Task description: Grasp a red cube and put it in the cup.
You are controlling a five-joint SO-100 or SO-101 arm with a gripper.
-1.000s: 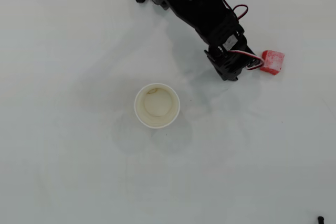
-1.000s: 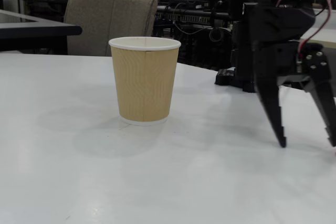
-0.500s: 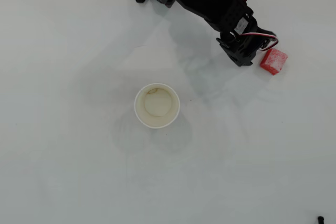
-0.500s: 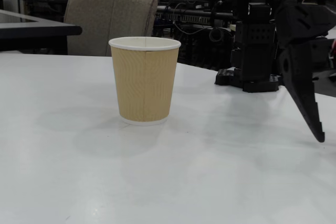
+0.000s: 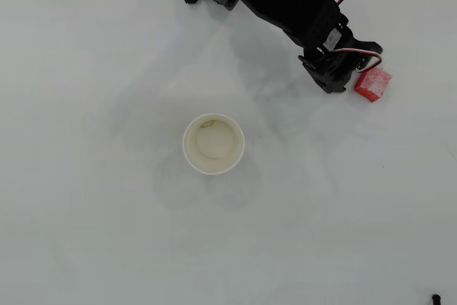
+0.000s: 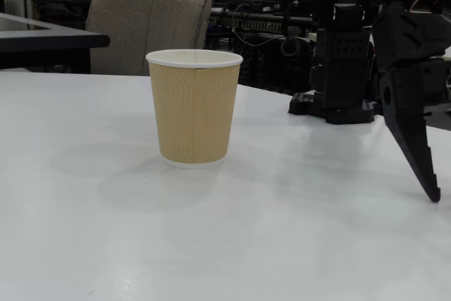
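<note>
From overhead I see the red cube (image 5: 373,84) lying on the white bench (image 5: 86,233), just beside the fingers (image 5: 351,82) on their right; they are spread; the cup (image 5: 213,143) stands upright, well apart to the lower left, empty.

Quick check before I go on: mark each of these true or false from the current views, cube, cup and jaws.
1. The cube lies in the cup. False: it sits on the table, to the cup's upper right in the overhead view.
2. The cup stands upright. True.
3. The cup is empty. True.
4. The gripper holds the cube aloft. False: the cube rests on the table beside it.
5. The cube shows in the fixed view. False: only the overhead view shows it.
</note>
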